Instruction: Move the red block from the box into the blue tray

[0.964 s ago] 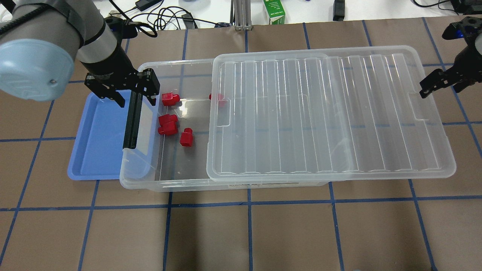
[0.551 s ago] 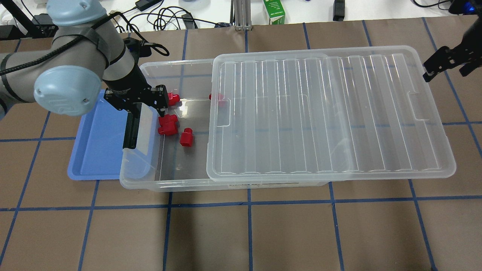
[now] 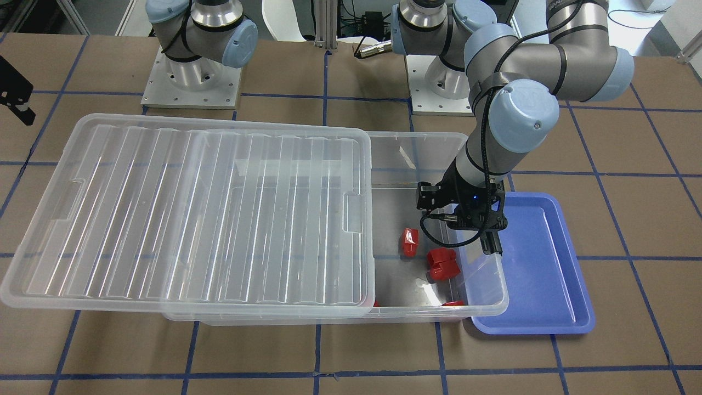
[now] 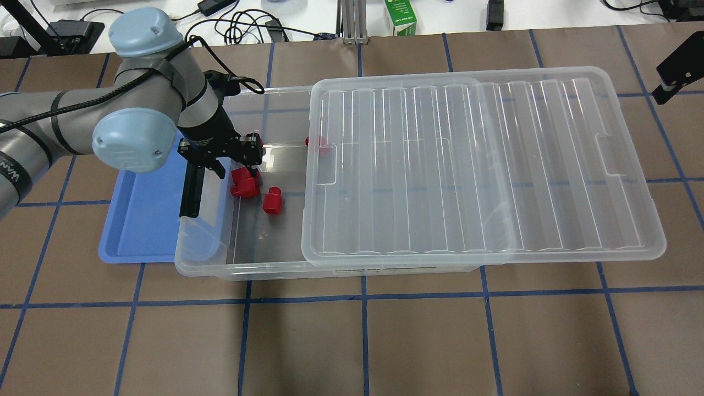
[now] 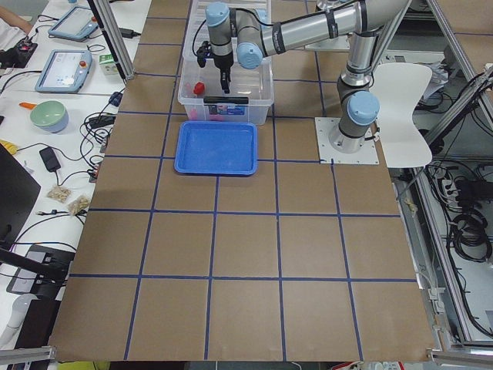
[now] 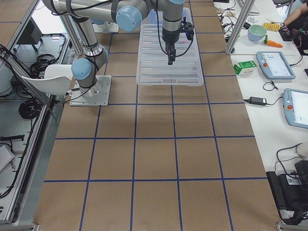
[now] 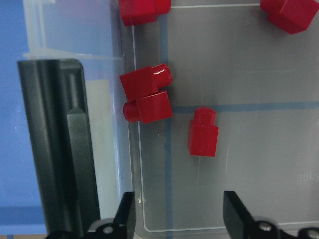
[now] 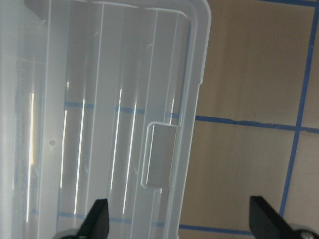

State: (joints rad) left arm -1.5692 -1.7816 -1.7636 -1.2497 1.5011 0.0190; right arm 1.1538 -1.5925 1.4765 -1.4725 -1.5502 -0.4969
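The box (image 4: pixel 242 270) lies along the table with its ribbed lid (image 4: pixel 478 165) slid right, so its left end is open. Several red blocks lie there: a lone one (image 4: pixel 272 201) (image 7: pixel 203 132), a touching pair (image 4: pixel 245 183) (image 7: pixel 147 94), and one (image 4: pixel 319 144) under the lid's edge. My left gripper (image 4: pixel 237 164) (image 7: pixel 180 214) is open and empty, low over the open end beside the pair. The blue tray (image 4: pixel 140 214) (image 3: pixel 540 263) is empty and partly under the box's left end. My right gripper (image 8: pixel 182 221) is open and empty, high over the lid's right edge.
The box's black clip handle (image 4: pixel 191 187) stands just left of my left gripper. A green carton (image 4: pixel 400 16) and cables (image 4: pixel 247 27) lie beyond the table's far edge. The arm bases (image 3: pixel 192 82) stand at the robot's side.
My left gripper has moved right from above the tray's edge and down into the box's open end. My right gripper has drawn away toward the far right edge.
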